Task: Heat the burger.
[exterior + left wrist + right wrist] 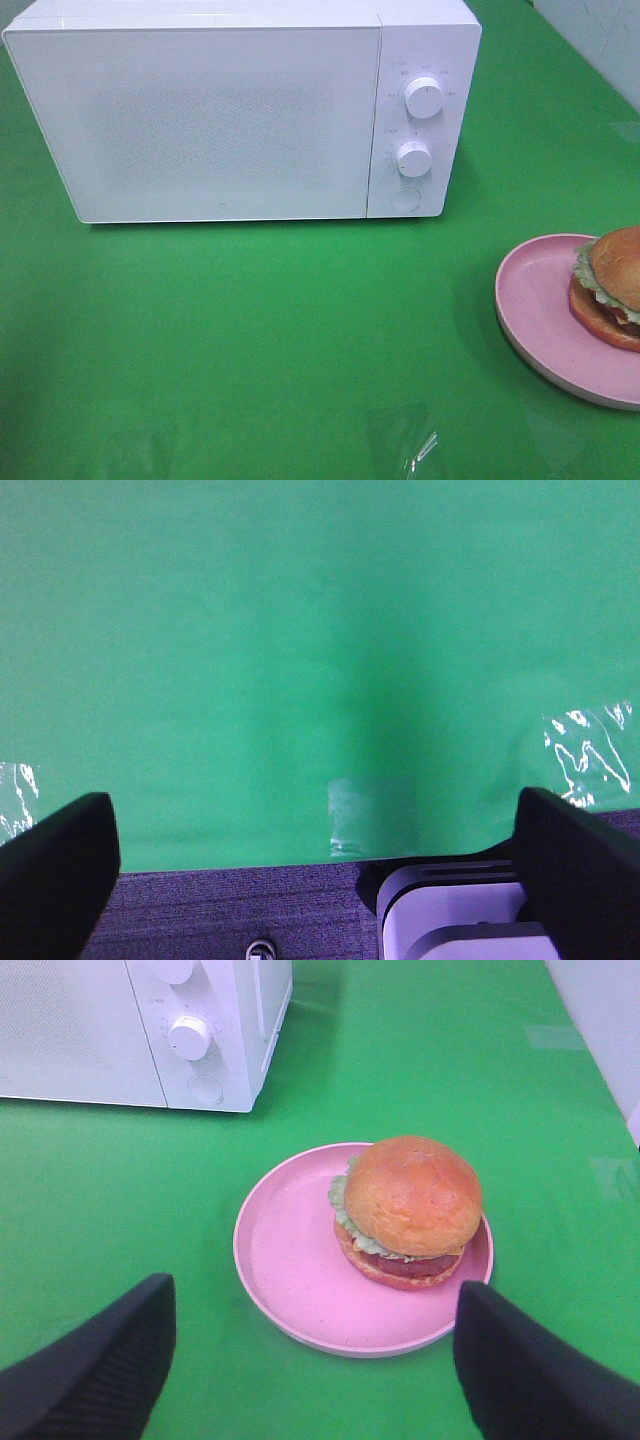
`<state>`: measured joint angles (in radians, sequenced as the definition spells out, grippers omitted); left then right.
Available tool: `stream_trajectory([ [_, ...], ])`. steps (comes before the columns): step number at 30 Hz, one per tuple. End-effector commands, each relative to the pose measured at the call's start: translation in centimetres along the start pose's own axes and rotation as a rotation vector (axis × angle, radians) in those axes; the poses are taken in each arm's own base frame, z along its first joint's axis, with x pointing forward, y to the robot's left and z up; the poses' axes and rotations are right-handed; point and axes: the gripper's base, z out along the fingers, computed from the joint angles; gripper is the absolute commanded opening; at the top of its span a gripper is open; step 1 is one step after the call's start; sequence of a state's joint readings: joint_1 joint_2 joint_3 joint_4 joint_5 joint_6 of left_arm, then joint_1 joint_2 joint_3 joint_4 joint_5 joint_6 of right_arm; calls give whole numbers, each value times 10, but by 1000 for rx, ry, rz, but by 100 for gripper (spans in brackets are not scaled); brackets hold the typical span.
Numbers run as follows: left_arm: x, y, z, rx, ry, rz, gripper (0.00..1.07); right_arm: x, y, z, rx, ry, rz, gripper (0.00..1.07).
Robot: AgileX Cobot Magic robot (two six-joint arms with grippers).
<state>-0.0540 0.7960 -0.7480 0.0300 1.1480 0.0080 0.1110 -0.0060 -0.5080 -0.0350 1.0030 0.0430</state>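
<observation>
- Task status: judged at the very start. The microwave [240, 110] stands at the back of the green table [250, 330] with its door shut, and nothing shows as having been loaded.
- Task object: the burger [410, 1210] sits on the pink plate [290, 1260], toward one side of it, with bare plate left beside it. In the high view, plate and burger lie at the right edge of the table, well apart from the microwave and partly cut off by the frame.
- Left gripper [320, 870]: jaws spread fully wide, holding nothing. It hangs over the near table edge, with only green cloth and some clear tape ahead (no task object in its view).
- Right gripper [310, 1360]: jaws wide apart and empty. It is pointed at the plate, the two fingers flanking the near rim without touching it.
- Remaining steps, as a judgement: open the door, place the burger (probably with its plate) inside, close the door, then set the two dials [425, 97] on the control panel.
- Done so far: none of these steps shows as completed.
</observation>
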Motion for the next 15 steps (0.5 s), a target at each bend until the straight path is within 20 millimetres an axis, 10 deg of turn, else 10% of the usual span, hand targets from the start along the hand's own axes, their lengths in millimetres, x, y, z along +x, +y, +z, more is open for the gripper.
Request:
stream_trajectory([
  [1, 32, -1, -1, 4, -78, 2, 100, 2, 0, -3, 6, -21, -11, 75],
  [15, 90, -1, -15, -21, -416, 34, 100, 2, 0, -3, 6, -21, -11, 75],
])
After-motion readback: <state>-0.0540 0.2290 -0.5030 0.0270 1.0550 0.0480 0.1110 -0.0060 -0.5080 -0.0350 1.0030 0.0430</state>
